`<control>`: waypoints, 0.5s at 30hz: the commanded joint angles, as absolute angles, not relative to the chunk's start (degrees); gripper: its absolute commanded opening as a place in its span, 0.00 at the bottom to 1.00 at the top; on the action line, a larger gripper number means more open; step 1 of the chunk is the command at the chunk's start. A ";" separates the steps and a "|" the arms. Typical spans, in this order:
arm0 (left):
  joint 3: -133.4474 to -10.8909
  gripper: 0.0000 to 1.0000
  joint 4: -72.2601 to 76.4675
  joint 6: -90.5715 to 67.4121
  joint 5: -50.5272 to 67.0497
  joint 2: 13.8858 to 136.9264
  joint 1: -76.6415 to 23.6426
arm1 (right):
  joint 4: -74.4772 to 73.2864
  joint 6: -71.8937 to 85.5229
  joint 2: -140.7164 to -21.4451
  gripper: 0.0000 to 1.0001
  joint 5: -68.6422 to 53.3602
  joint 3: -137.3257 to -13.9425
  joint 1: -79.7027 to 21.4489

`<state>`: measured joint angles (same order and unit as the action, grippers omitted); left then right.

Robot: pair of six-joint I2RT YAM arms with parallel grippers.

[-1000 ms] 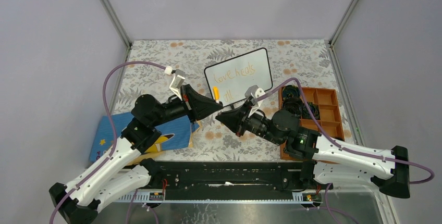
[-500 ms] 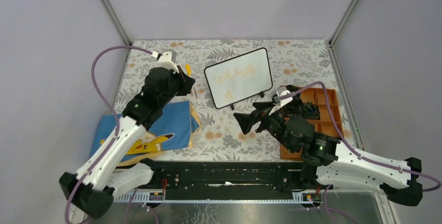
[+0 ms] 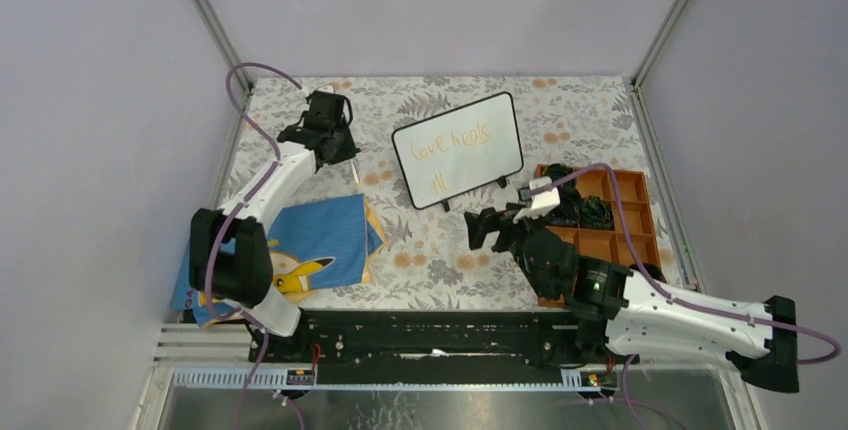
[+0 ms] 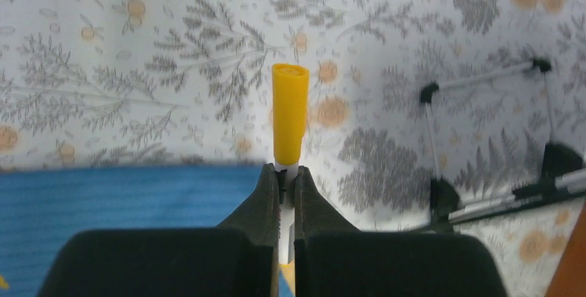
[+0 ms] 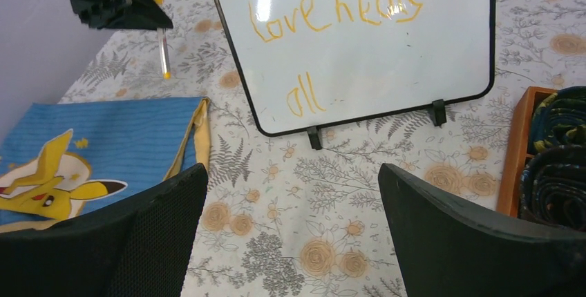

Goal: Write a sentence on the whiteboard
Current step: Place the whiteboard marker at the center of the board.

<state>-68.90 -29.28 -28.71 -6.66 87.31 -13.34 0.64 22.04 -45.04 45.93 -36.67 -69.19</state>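
Left jaws: clamped on a marker [image 4: 289, 114]. Its yellow end projects beyond the fingers [image 4: 262, 193] at the centre of the left wrist view. From overhead, these jaws sit at the upper left of the table [image 3: 430, 260], over the floral covering. They are left of the whiteboard [image 3: 485, 162] and apart from it.

Right jaws: apart, with nothing between them. The two fingers [image 5: 159, 228] fill the lower corners of the right wrist view and face the board. From overhead they sit just right of centre, near the board's lower edge but not touching it.

Whiteboard: upper centre of the overhead view, askew to the table edges, resting on small black feet. The sentence [image 5: 332, 14] is in orange handwriting, with "love heals" on the upper line and "all" below at the left.

Blue cloth [image 3: 320, 240]: lower left, printed with a yellow cartoon figure.

Orange tray [image 3: 625, 212]: right of centre, divided into compartments, with dark items in its left side.
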 commanded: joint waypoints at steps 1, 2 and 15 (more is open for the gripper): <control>-77.62 0.00 -30.17 -30.92 -7.66 96.62 -10.77 | 6.66 17.96 -42.67 1.00 47.98 -34.47 -68.89; -79.80 0.00 -31.37 -31.50 -8.42 98.84 -10.51 | 6.41 17.68 -42.45 1.00 47.77 -34.35 -68.90; -96.98 0.00 -39.22 -29.33 -12.45 119.79 -7.30 | 8.90 14.43 -41.89 1.00 50.55 -32.29 -68.91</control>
